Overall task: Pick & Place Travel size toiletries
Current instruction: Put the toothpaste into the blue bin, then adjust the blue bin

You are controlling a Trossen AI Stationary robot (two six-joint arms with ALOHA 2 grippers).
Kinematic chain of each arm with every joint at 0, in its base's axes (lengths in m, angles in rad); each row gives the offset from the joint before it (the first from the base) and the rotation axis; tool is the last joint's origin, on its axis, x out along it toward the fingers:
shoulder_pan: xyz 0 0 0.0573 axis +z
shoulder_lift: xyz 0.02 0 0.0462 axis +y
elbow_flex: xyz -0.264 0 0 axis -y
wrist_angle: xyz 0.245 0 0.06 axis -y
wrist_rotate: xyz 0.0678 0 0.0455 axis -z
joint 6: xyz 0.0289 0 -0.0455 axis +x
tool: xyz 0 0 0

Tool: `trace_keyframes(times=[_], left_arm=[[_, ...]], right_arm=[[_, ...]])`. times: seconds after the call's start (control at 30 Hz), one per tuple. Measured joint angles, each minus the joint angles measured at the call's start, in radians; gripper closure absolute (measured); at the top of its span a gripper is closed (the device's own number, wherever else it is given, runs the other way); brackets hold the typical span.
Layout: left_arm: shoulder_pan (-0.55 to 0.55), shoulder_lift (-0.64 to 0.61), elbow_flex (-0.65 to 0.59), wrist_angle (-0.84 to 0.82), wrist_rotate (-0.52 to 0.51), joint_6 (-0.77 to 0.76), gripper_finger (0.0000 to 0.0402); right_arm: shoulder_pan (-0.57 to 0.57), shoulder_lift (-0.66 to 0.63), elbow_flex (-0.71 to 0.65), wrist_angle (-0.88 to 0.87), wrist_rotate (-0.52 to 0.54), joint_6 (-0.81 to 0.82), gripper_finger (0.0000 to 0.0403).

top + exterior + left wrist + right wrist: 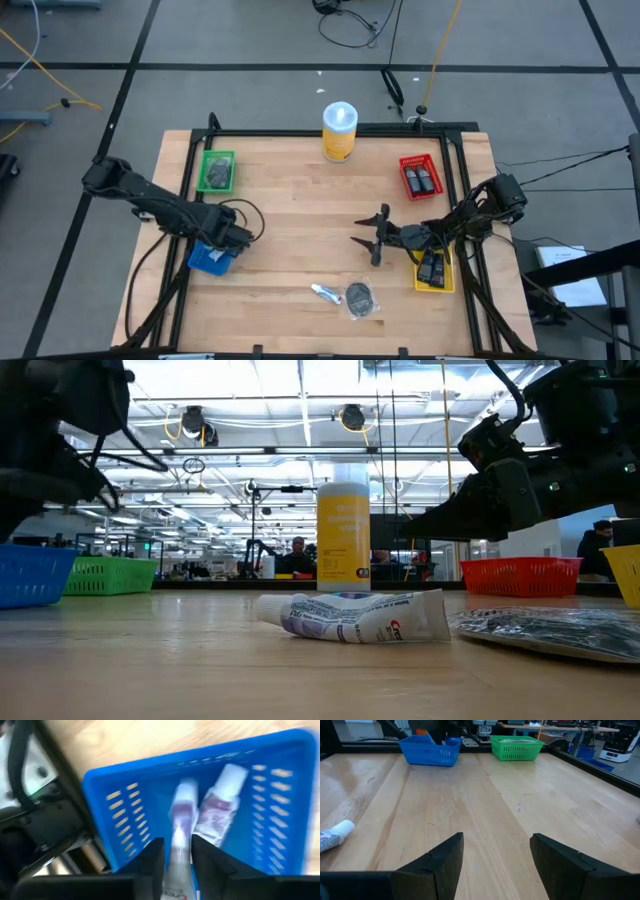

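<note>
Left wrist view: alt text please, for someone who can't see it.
The left gripper hangs over a blue bin with a white tube between its fingers. A second tube already lies in the bin, which sits on the wooden table.

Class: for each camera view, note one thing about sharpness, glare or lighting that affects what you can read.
High view: even light, sharp. Low view: bright ceiling lamps backlight the yellow canister; the toothpaste tube is sharp. Left wrist view: blurred, so the tubes in the blue bin show no readable print. Right wrist view: soft sheen on the table.
</note>
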Motion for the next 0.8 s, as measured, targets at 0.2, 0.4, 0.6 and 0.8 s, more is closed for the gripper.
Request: trace_keyframes(times=[0.2, 0.4, 0.6, 0.8], left_arm=[[0.030, 0.040, 0.016, -0.045, 0.075, 0.076, 0.0247], [0.035, 0.037, 0.108, -0.072, -0.063, 0.079, 0.0253], [0.073, 0.061, 0.076, -0.004, -0.063, 0.126, 0.0325], [0.097, 0.072, 0.026, -0.007, -0.088, 0.122, 0.0388]], right_arm=[[0.000, 0.000, 0.000, 0.000, 0.000, 0.000, 0.0181], [0.000, 0.000, 0.000, 0.000, 0.000, 0.001, 0.0181], [0.000, 0.000, 0.000, 0.000, 0.000, 0.015, 0.0181], [0.000, 0.000, 0.000, -0.001, 0.000, 0.019, 0.0181]])
